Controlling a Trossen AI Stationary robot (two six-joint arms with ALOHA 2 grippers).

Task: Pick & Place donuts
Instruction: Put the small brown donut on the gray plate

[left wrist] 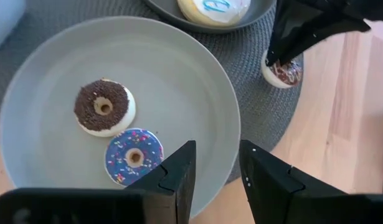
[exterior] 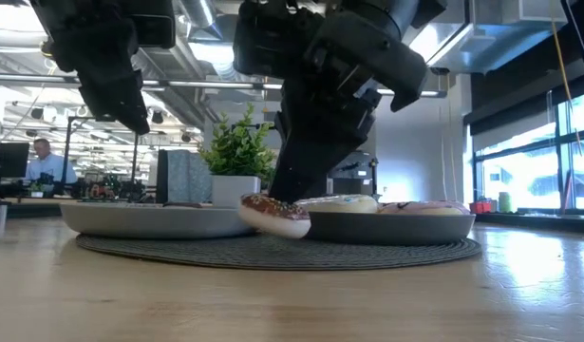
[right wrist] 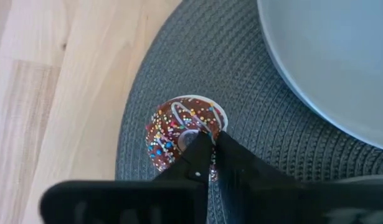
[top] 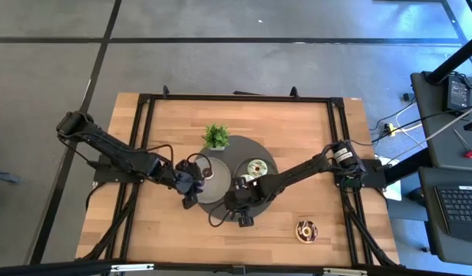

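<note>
My right gripper (right wrist: 208, 148) is shut on a dark chocolate donut with sprinkles (right wrist: 182, 129), over the near edge of the round grey mat (top: 220, 201). The same donut (exterior: 275, 214) shows tilted in the low view. My left gripper (left wrist: 216, 167) hovers open above the left grey plate (left wrist: 197, 93). A brown sprinkled donut (left wrist: 104, 107) and a purple one (left wrist: 134, 155) lie flat on that plate. A cream iced donut (top: 256, 167) lies on the right plate. One more donut (top: 306, 230) rests on the bare wood near the right near corner. My right gripper pinches the chocolate donut's ring (right wrist: 203, 127) between its two fingers, beside the hole. The fingers (exterior: 301, 171) come from above, slanting down. The donut sits tilted, low over the mat; whether its lower edge touches the mat I cannot tell.
A small potted plant (top: 216, 136) stands at the mat's far edge, behind the plates. The right plate's rim (exterior: 396, 226) lies just behind the held donut. Bare wood (top: 143, 230) lies toward the near edge. A person (exterior: 45, 161) sits in the room beyond.
</note>
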